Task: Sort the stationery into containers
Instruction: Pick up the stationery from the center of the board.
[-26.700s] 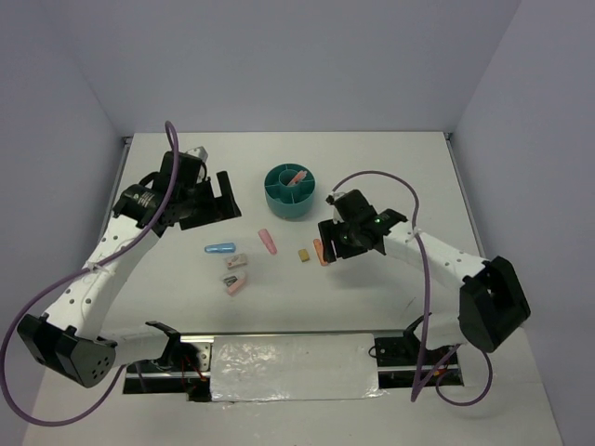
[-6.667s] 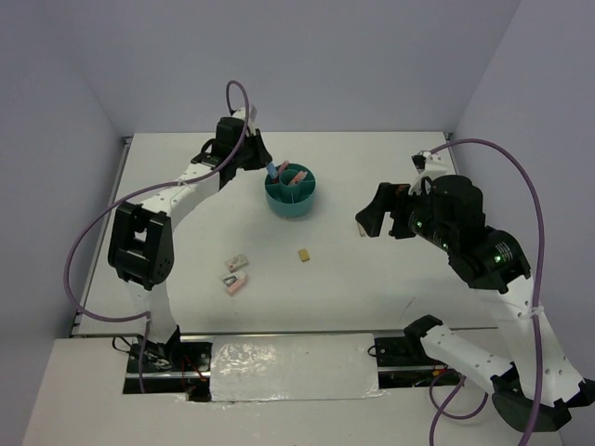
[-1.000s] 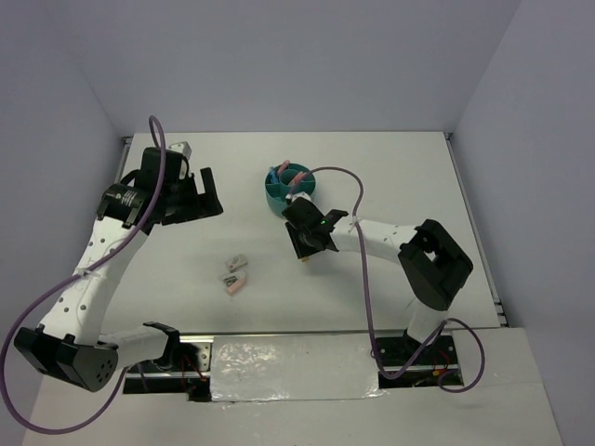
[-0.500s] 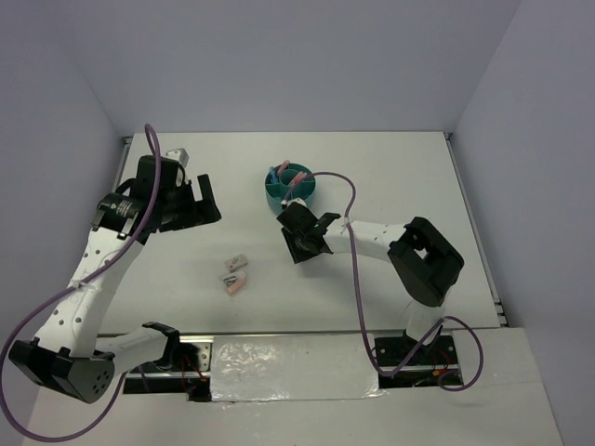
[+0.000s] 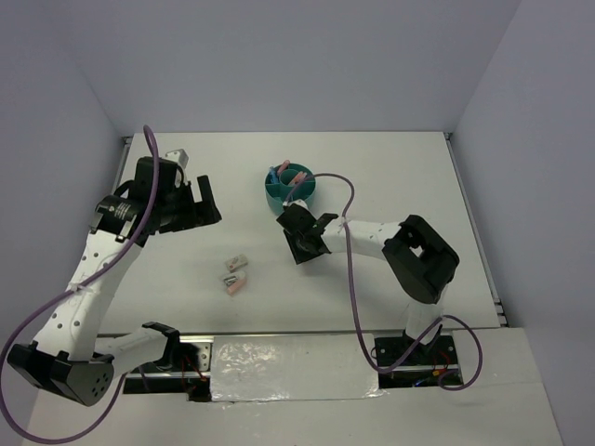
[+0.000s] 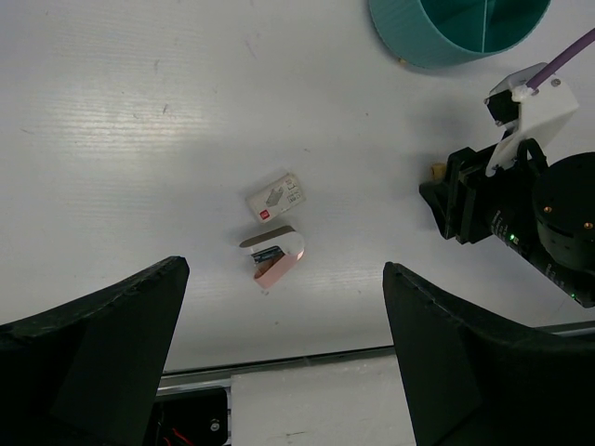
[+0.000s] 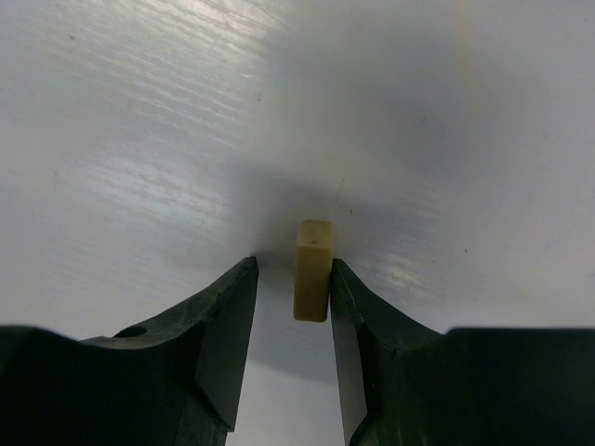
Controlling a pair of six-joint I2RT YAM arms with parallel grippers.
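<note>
Tan block (image 7: 313,269) lies on surface at centre of right wrist view, between right jaws.
Right jaws narrowly apart, not clamped: right-side finger (image 7: 358,325) seems to touch block, gap shows on left side.
Block's long axis runs up-frame, parallel to fingers, so closing should pinch its 2 long sides.
Teal tub (image 5: 289,189) sits just above the right jaws in top view.
Left jaws wide apart, empty, high over pink-white block (image 6: 276,195) and far from tan block.
Right arm nearer.
</note>
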